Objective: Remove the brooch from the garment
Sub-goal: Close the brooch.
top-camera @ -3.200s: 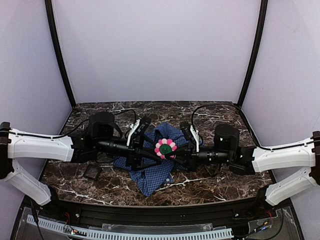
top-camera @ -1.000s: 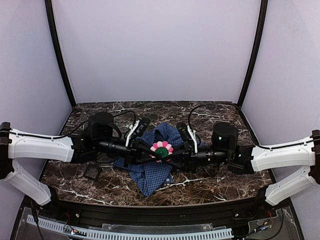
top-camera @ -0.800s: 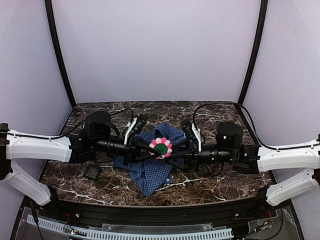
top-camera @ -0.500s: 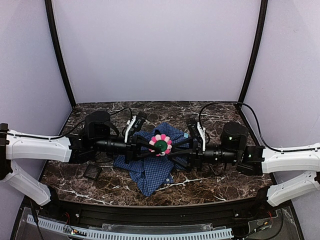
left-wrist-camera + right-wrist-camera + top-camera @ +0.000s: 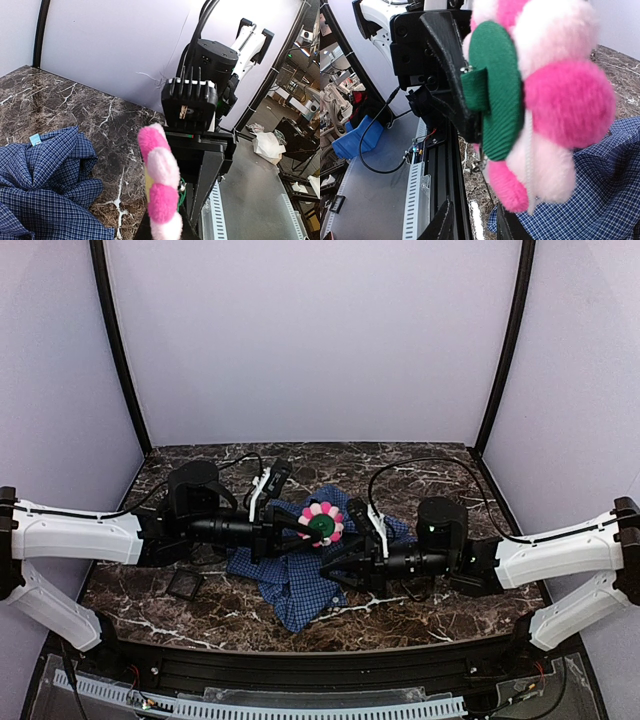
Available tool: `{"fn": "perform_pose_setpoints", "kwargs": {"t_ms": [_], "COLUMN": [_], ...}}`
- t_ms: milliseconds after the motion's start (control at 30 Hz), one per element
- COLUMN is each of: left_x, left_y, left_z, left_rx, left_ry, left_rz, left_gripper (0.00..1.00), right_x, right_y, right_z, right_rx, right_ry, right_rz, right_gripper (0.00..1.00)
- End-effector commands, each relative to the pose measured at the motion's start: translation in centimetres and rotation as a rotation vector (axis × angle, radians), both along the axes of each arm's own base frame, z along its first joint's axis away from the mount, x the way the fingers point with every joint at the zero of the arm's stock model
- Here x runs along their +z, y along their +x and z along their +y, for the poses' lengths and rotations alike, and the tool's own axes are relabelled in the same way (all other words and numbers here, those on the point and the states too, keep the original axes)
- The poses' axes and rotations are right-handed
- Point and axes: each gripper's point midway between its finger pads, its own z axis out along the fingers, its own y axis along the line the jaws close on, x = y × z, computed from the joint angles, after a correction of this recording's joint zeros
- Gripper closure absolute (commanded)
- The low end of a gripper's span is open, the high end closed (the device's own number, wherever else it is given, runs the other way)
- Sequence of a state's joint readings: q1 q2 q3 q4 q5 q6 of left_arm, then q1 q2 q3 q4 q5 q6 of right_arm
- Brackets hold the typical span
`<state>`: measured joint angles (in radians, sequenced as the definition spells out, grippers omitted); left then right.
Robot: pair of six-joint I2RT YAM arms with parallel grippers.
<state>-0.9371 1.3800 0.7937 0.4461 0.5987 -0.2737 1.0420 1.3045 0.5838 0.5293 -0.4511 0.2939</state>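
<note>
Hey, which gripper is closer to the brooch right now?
Left. The left gripper is shut on the brooch; the right gripper is open, slightly nearer the table's front edge, not touching it.

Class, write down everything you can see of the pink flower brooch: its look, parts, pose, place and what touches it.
The brooch is a fluffy flower of rounded petals, alternating deep and pale pink, around a flat green felt-like centre with a green tab. The left claw, shut, pinches it at that centre and holds it in the air, clear of the checked shirt. No cloth appears attached to it.
</note>
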Motion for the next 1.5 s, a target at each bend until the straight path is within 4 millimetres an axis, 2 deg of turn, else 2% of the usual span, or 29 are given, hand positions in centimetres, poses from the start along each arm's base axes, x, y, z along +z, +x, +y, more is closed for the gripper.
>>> {"fn": "perform_pose_setpoints", "kwargs": {"t_ms": [0, 100, 400, 600, 733, 967, 1233, 1467], "left_x": [0.2, 0.1, 0.1, 0.4, 0.7, 0.5, 0.4, -0.5], "left_y": [-0.1, -0.2, -0.6, -0.7, -0.8, -0.7, -0.3, -0.4], "left_z": [0.2, 0.3, 0.3, 0.4, 0.5, 0.5, 0.7, 0.7], "left_rx": [0.009, 0.008, -0.015, -0.018, -0.016, -0.008, 0.017, 0.012], "left_ry": [-0.014, -0.01, -0.011, -0.018, -0.02, -0.015, -0.011, 0.023], "left_rz": [-0.004, 0.0, 0.008, 0.005, -0.001, -0.001, -0.007, -0.011], "left_gripper": [0.99, 0.99, 0.99, 0.99, 0.99, 0.99, 0.99, 0.99], "right_x": [2.0, 2.3, 2.5, 2.3, 2.6, 3.7, 3.5, 4.1], "right_y": [-0.7, -0.5, 0.2, 1.5, 1.5, -0.2, -0.3, -0.2], "right_z": [0.8, 0.8, 0.7, 0.7, 0.5, 0.6, 0.3, 0.2], "right_rx": [0.043, 0.031, -0.007, -0.077, -0.078, 0.017, 0.006, -0.006], "right_ry": [0.074, 0.08, 0.069, 0.035, 0.043, 0.096, 0.098, 0.115], "right_rz": [-0.033, -0.044, -0.085, -0.103, -0.112, -0.125, -0.113, -0.1], "right_gripper": [0.75, 0.76, 0.7, 0.6, 0.58, 0.79, 1.0, 1.0]}}
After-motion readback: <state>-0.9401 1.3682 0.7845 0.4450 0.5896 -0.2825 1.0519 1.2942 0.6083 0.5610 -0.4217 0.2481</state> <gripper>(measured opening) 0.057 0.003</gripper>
